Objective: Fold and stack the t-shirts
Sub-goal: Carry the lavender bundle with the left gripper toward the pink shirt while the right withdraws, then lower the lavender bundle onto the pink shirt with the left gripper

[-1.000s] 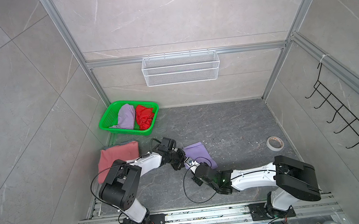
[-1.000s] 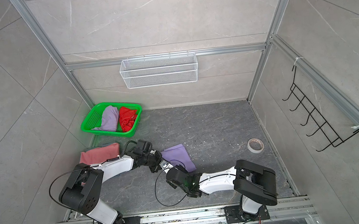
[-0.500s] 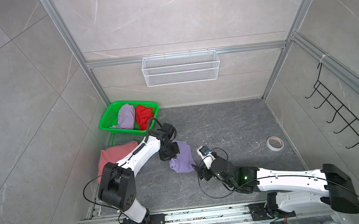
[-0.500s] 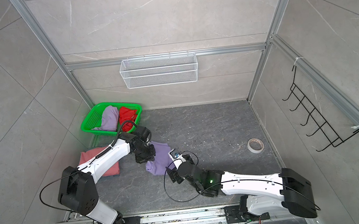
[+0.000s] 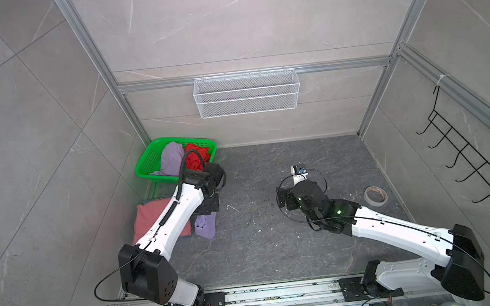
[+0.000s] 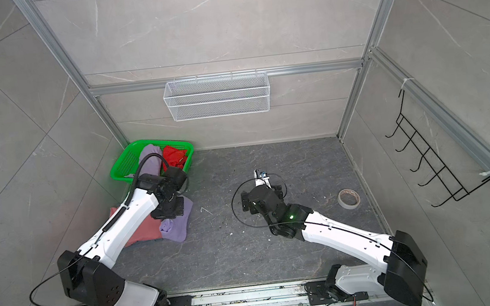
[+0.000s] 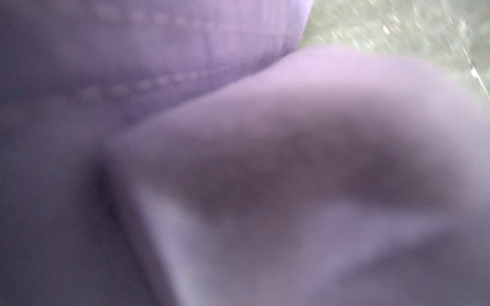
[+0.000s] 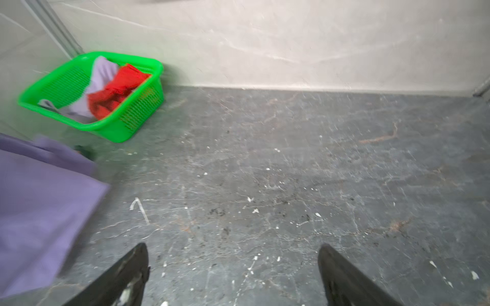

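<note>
The left end effector is closed, apparently pinching the lavender t-shirt. The shirt hangs in the air over the left of the tabletop, near the folded pink t-shirt, presumably for stacking. The right end effector is spread wide and empty, well clear to the right.

A lavender t-shirt is hanging in the air near a folded dusty-pink t-shirt. Another lavender t-shirt and a red t-shirt are sitting crumpled in the green basket.
</note>
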You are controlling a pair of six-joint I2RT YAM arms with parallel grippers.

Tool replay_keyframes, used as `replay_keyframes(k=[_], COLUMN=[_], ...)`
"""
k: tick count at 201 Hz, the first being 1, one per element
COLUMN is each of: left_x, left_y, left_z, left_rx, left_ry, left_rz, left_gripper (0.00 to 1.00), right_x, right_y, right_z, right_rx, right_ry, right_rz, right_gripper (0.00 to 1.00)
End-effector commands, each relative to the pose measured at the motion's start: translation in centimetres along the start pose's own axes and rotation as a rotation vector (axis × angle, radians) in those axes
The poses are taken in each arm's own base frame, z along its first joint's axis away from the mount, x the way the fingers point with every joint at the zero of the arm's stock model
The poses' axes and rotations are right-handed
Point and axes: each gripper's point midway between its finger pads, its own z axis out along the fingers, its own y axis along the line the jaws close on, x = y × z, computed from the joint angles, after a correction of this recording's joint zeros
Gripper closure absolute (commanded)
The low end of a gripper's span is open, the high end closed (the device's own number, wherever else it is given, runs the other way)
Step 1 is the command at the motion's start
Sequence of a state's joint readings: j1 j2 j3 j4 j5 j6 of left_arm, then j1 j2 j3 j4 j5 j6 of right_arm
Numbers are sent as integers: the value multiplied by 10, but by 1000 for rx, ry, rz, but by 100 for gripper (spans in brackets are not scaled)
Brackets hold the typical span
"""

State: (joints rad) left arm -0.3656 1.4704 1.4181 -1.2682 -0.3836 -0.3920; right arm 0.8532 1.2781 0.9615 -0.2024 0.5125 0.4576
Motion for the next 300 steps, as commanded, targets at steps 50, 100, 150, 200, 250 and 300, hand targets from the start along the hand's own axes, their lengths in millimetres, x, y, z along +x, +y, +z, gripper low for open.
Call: replay_keyframes(k=[50,100,150,200,250,300], left_x=[-36,-31,-30,-30,-33,-25], left_y=[56,70,87,105,134,172], left_z=[-39,-21,8,47,93,124], left_rx=[156,280,304,262,171,-33], left_ry=[-120,-48,5,77,128,217], left_rz=[-84,-115,-173,-189,-206,-246], left_gripper=[100,100,100,100,100,93], right_x=[-4,4,-2,-3,-9,-12], right_y=[-51,-85,-103,-115,-117,-115], right_z=[23,19,12,10,14,20], right_rx=[53,141,184,218,225,222], right_ry=[55,67,44,52,71,85], right_rz=[154,165,171,163,162,155], right_gripper=[0,0,0,0,1,0])
